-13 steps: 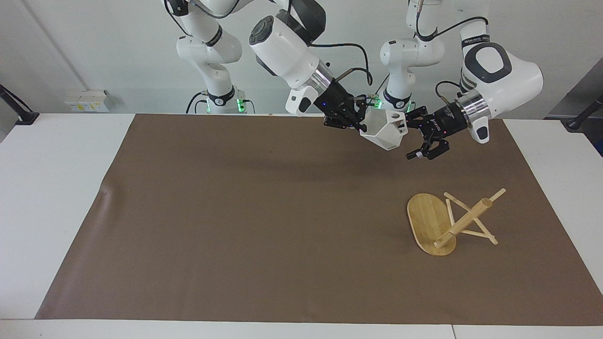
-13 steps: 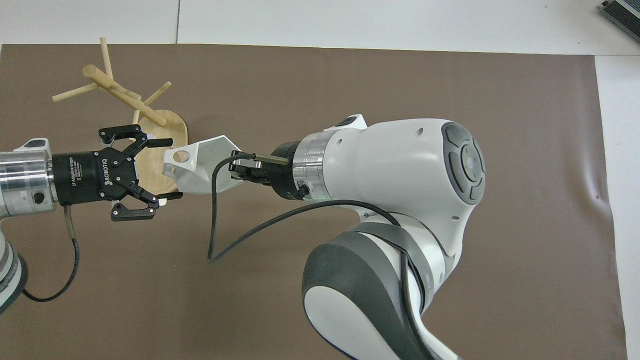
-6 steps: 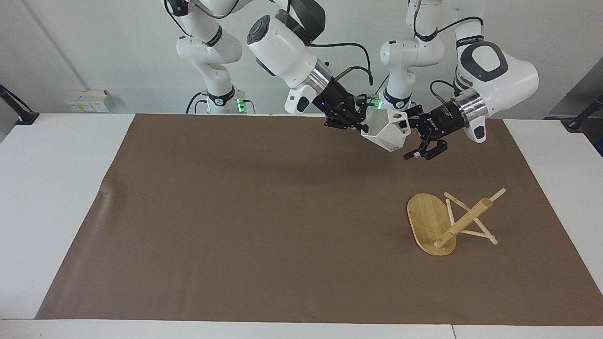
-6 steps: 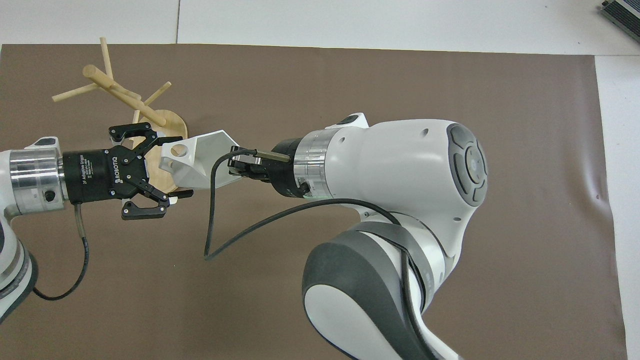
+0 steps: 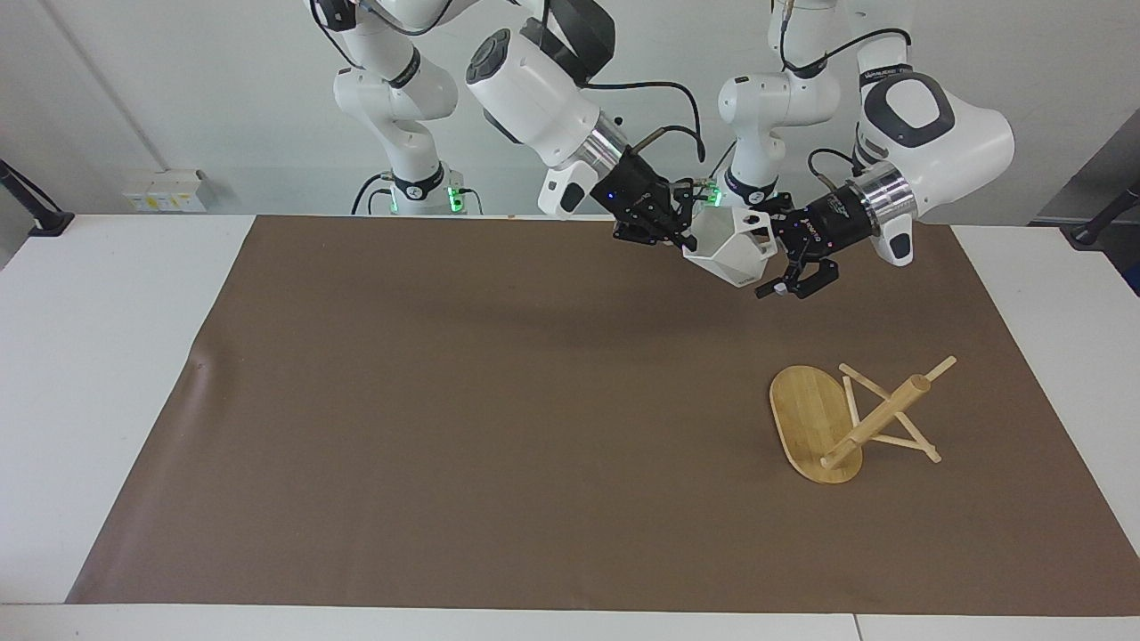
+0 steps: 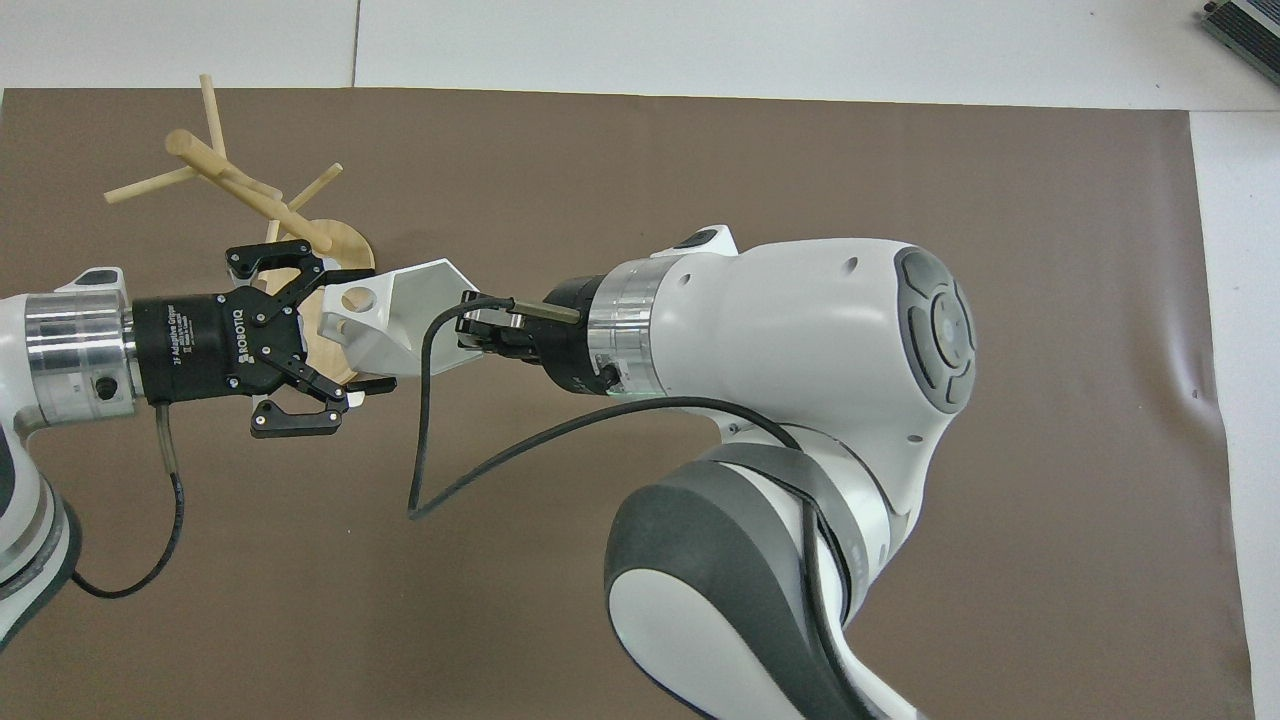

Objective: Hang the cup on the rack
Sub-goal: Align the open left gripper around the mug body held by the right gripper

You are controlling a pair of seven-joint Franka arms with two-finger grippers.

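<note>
My right gripper (image 5: 679, 233) is shut on the rim of the white faceted cup (image 5: 728, 251) and holds it in the air over the brown mat, its pierced handle turned toward the left arm. The left gripper (image 5: 769, 256) is open, and its fingers straddle the cup's handle end without closing on it. From overhead, the cup (image 6: 410, 312) hangs between the left gripper (image 6: 373, 330) and the right gripper (image 6: 472, 335). The bamboo rack (image 5: 877, 417) sits on the mat toward the left arm's end of the table, and my left gripper covers part of the rack's (image 6: 230, 180) oval base.
A brown mat (image 5: 445, 401) covers most of the white table (image 5: 107, 356). The right arm's black cable (image 6: 430, 470) loops down below the cup. Nothing else lies on the mat.
The left gripper has moved in toward the cup, so its open fingers now bracket the handle end. The right gripper has lifted the cup slightly.
</note>
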